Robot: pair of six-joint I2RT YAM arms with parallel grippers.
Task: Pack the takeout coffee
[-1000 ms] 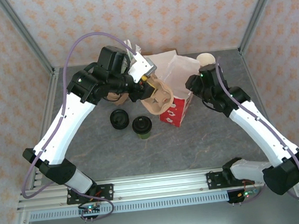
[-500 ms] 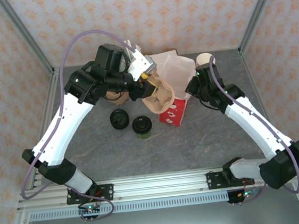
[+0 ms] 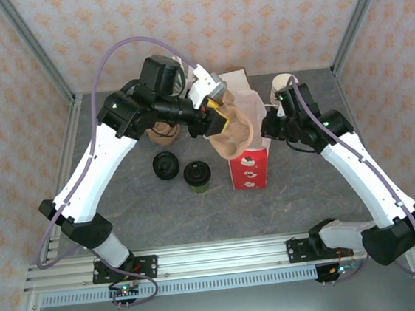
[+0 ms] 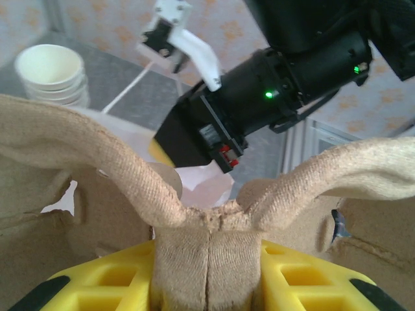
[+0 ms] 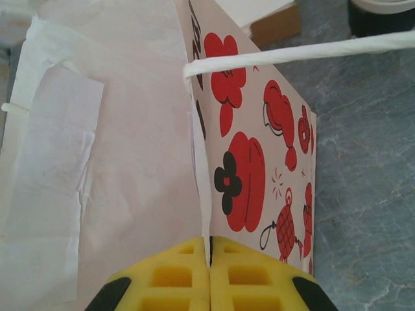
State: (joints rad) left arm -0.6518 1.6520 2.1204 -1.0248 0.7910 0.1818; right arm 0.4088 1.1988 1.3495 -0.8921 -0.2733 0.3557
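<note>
Coffee (image 3: 197,174) outside bag (image 3: 250,169); L gripper (image 4: 207,280) tight on carrier (image 4: 209,228), R gripper (image 5: 209,272) tight on bag.

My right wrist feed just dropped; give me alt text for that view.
The right gripper is shut on the rim of the red-printed paper bag, whose white inside spreads left. A white twisted handle crosses above, grey table at right.

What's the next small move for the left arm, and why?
Probably lower the left gripper to ease the pulp carrier into the red bag: the carrier hangs over its mouth, and the right gripper pinches the rim.
</note>
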